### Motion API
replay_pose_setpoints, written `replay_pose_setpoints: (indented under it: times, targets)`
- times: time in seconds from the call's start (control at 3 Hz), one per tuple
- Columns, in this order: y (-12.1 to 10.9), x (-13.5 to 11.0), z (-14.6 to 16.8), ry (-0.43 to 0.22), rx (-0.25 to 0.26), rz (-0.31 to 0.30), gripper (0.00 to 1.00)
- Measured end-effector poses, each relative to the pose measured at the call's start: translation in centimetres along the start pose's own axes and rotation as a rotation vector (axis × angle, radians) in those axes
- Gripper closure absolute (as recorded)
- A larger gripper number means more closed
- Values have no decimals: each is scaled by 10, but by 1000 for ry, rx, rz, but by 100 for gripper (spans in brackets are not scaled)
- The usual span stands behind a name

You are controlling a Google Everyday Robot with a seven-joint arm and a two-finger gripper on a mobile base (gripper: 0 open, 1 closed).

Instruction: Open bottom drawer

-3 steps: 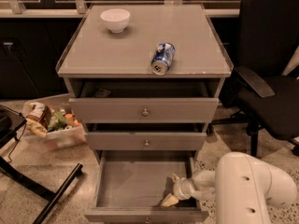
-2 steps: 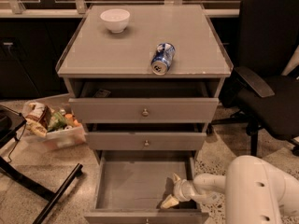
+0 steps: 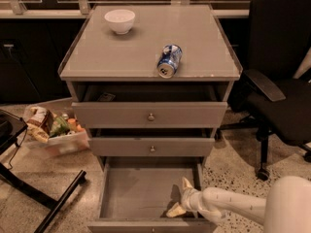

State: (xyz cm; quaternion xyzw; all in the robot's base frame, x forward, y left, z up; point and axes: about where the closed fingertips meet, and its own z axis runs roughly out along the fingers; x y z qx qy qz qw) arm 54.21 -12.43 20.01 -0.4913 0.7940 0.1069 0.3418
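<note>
- The bottom drawer (image 3: 131,194) is sitting low in the centre of the frame, pulled far out, with its plain grey floor showing; its front is running along the bottom edge, so only the top of the knob is showing.
- The gripper (image 3: 180,197) is sitting inside that drawer, toward its right side near the front, with its two pale fingers spread apart and holding nothing.
- The arm (image 3: 235,207) is reaching in from the lower right, crossing over the drawer's right wall.
- Judging from this, the opening is looking practically done, and the risks are lying in the way out.
- If the arm is lifting straight up, the fingers may be catching the underside of the middle drawer (image 3: 151,147), which is standing slightly out just above.
- If it is swinging sideways, the wrist may be knocking the right wall and nudging the drawer back in or skewing it.
- Any further pull may be running the drawer past its stops.
- The top drawer (image 3: 150,114) is also standing a little ajar.
- A can (image 3: 169,60) is lying on its side near the front edge of the cabinet top (image 3: 97,57); a jolt could be rolling it off.
- A white bowl (image 3: 119,21) is standing at the upper left of that top.
- An office chair (image 3: 284,86) is crowding the right, close to the arm's retreat; a box of snacks (image 3: 54,130) is lying on the floor at the left.
</note>
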Motion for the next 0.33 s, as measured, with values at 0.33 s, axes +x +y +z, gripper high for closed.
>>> replay_pose_setpoints:
  times: [0.33]
  targets:
    - [-1, -7, -12, -18, 73, -6, 0]
